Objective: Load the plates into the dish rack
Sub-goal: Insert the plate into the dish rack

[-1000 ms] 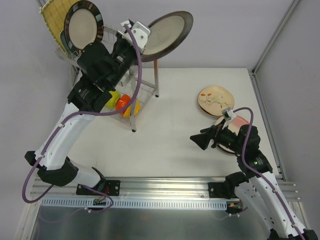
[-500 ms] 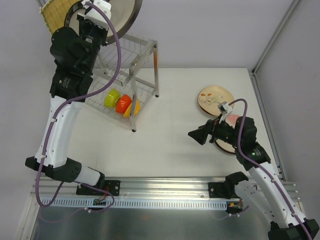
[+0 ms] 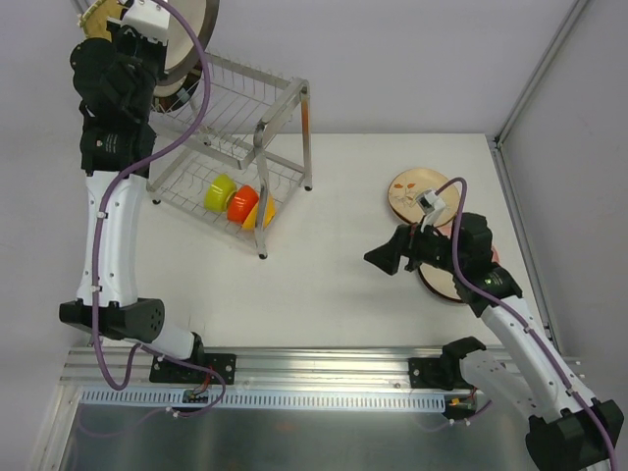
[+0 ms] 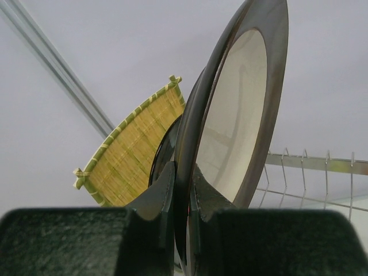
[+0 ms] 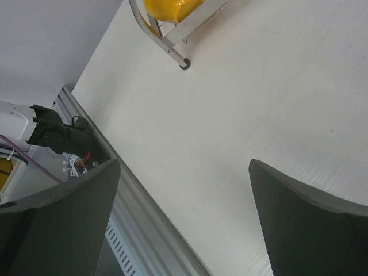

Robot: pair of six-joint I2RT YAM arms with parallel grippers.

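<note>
Left claw clamped on one round, glossy dark-rimmed plate, upper left, at the silver wire rack. One square woven yellow plate stands behind. Three bowls on the lower tier. Right claw apart. Desk, right: floral plate, second plate.

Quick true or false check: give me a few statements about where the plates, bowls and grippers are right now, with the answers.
1. The left gripper is shut on the rim of the dark-rimmed plate. True.
2. The right gripper holds the floral plate. False: it is open and empty above the table, and the floral plate lies on the table.
3. Three bowls sit in the lower tier of the dish rack. True.
4. The yellow woven plate lies flat on the table. False: it stands on edge behind the held plate.
</note>
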